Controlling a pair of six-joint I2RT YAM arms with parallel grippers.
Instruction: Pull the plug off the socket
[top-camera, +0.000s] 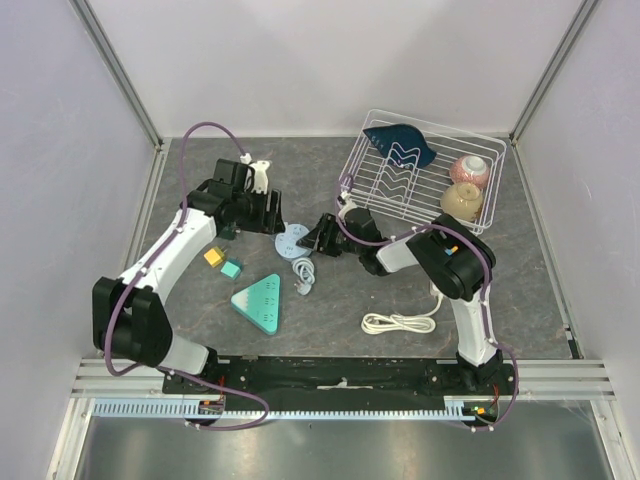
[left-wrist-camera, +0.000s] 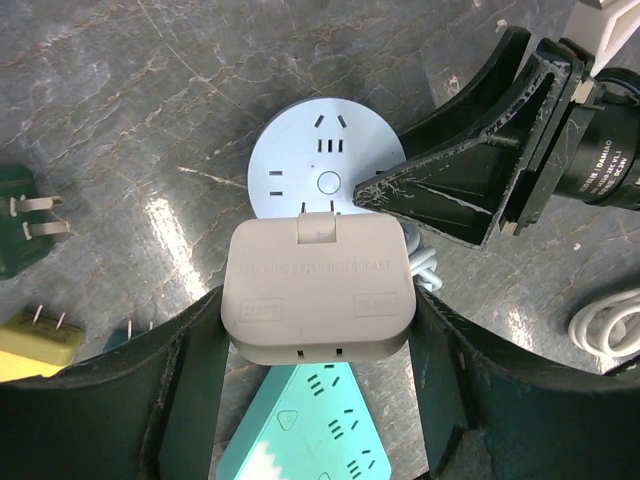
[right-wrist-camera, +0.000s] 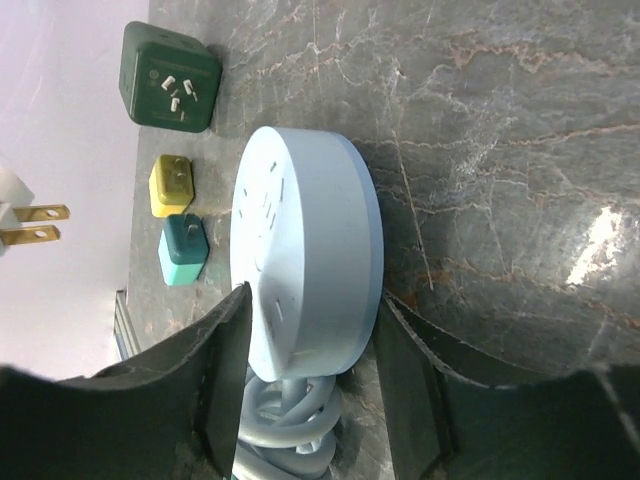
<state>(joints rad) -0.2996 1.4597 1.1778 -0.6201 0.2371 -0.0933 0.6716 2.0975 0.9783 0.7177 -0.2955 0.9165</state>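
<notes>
The round light-blue socket lies flat on the grey table, its coiled cord beside it. My right gripper is opening around the socket's rim, top and bottom, seen in the right wrist view. My left gripper is shut on the white square plug and holds it in the air above the socket, clear of it. The plug's two brass prongs show bare at the left edge of the right wrist view. The socket's face has nothing plugged in.
A teal triangular power strip, a yellow plug and a teal plug lie left of centre. A dark green adapter sits beyond them. A white cable lies front right. A wire dish rack with bowls stands back right.
</notes>
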